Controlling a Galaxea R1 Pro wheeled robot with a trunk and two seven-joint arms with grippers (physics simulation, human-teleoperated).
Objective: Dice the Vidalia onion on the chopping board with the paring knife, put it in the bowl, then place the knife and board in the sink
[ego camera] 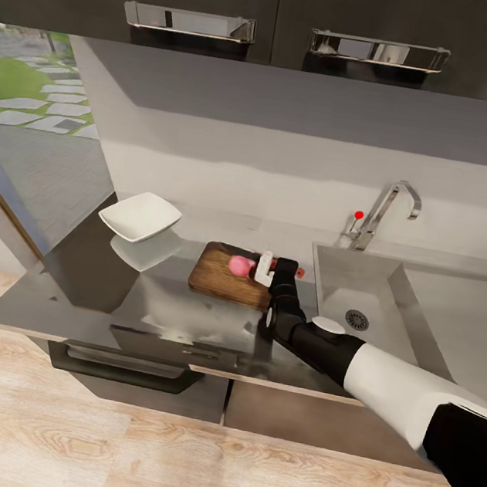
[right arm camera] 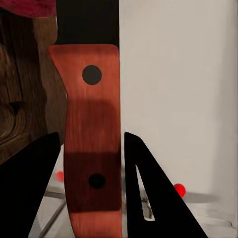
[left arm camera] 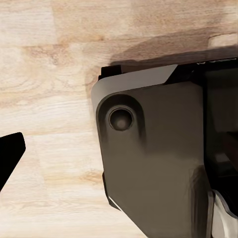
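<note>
The dark wooden chopping board lies on the glossy countertop, left of the sink. The pink Vidalia onion rests near the middle of the board. My right gripper hovers at the board's right end, just right of the onion, shut on the paring knife. In the right wrist view the knife's red handle stands between the two black fingers, with the board and a sliver of onion beyond. The white bowl sits further left.
A chrome tap with a red knob rises behind the sink. Black upper cabinets hang overhead. The left wrist view looks down at pale wood floor, the robot's dark base, and one black left fingertip.
</note>
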